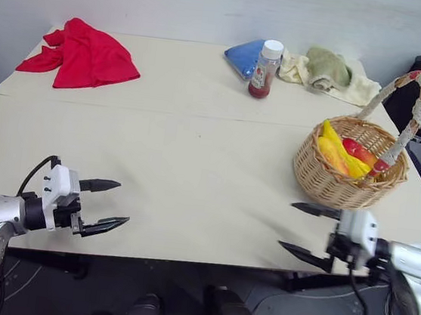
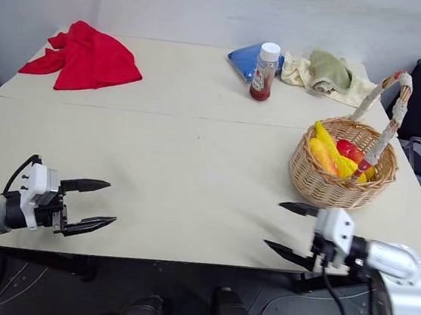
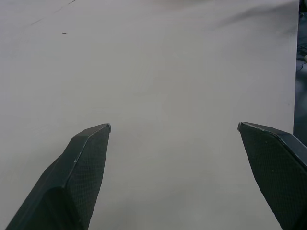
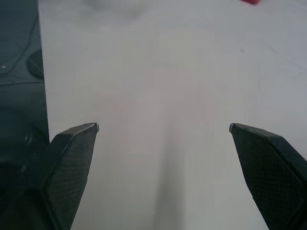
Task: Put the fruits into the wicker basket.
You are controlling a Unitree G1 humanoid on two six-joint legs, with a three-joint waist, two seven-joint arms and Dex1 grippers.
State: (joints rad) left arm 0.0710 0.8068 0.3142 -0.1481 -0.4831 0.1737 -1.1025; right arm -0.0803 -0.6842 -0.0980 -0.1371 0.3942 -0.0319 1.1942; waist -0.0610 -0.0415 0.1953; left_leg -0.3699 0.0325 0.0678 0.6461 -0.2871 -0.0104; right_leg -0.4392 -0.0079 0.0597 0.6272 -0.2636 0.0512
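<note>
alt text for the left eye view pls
A wicker basket holding a banana and a mango sits on a table. Both grippers, left and right, hang open at the near edge.

A matt, smooth, cream table (image 1: 194,163) fills most of the frame, with a soft crumpled red cloth (image 1: 85,56) at upper left and a clear plastic bottle (image 1: 264,70) with a white cap at upper centre. At right, a rough woven wicker basket (image 1: 340,184), its handle wrapped in cloth, holds a glossy, smooth yellow banana (image 1: 337,148) and a mango-like fruit (image 1: 359,152). The gripper fingers (image 3: 79,172) are matt black with a fine textured weave.
</note>
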